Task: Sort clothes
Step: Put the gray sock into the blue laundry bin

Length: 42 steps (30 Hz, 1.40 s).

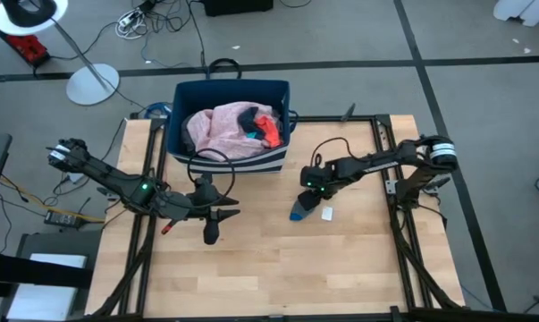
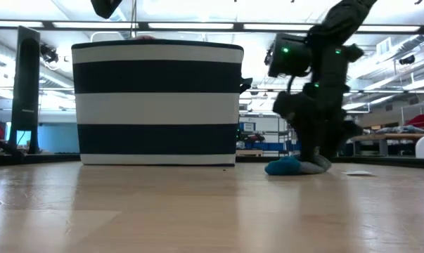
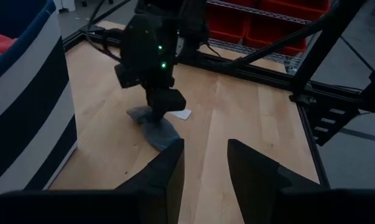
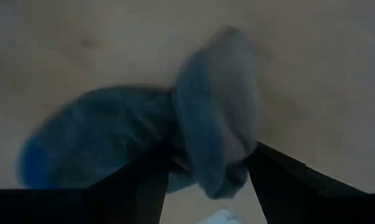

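Note:
A grey sock with a bright blue toe (image 1: 299, 213) lies flat on the wooden table, right of centre; it also shows in the low view (image 2: 294, 166). My right gripper (image 4: 203, 163) points steeply down over it, open, its fingers on either side of the sock's bunched grey end (image 4: 218, 106). My left gripper (image 3: 204, 155) hovers open and holds nothing, left of centre (image 1: 212, 234). More clothes fill the bin: a pink garment (image 1: 217, 130), a red-orange piece (image 1: 269, 130) and a dark piece (image 1: 251, 116). My right gripper comes at the sock's grey end (image 4: 227, 158) from above, with one finger on each side of it. I cannot tell whether the fingers touch the cloth. The sock lies on the table.
The dark blue bin with a striped base (image 1: 233, 86) stands at the table's far middle. A small white tag (image 1: 327, 213) lies just right of the sock. Black frame rails (image 1: 390, 188) run along the table's sides. Bare wood lies toward the near edge.

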Each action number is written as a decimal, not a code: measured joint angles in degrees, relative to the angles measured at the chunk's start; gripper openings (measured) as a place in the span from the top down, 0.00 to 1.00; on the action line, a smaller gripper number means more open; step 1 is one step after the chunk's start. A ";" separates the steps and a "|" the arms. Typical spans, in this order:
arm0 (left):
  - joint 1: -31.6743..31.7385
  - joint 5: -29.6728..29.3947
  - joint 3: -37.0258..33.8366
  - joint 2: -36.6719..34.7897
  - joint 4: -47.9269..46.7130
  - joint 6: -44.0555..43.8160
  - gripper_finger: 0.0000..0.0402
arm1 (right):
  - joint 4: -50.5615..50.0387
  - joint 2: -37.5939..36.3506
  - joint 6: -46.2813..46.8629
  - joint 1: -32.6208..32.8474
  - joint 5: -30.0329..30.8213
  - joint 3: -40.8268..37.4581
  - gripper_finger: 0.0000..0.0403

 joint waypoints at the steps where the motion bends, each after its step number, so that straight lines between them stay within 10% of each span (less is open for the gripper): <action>1: 0.00 0.01 0.00 0.00 0.00 0.00 0.68 | 0.85 1.79 -0.83 -0.03 -1.61 0.57 0.47; 7: 0.00 0.01 -0.01 0.00 -0.26 0.16 0.68 | 0.09 8.04 -3.71 1.00 -7.64 4.55 0.54; 15: -0.07 2.13 0.00 0.00 -0.53 4.39 0.68 | -5.56 5.28 -7.87 0.89 -4.10 8.34 0.96; 26: -0.04 0.10 -2.05 -1.60 -4.53 5.39 0.68 | -33.41 3.63 -11.74 3.67 2.64 22.75 0.98; 42: -0.04 5.83 -15.33 -16.71 3.25 6.03 0.68 | -48.51 1.73 -10.58 5.50 12.73 60.34 0.99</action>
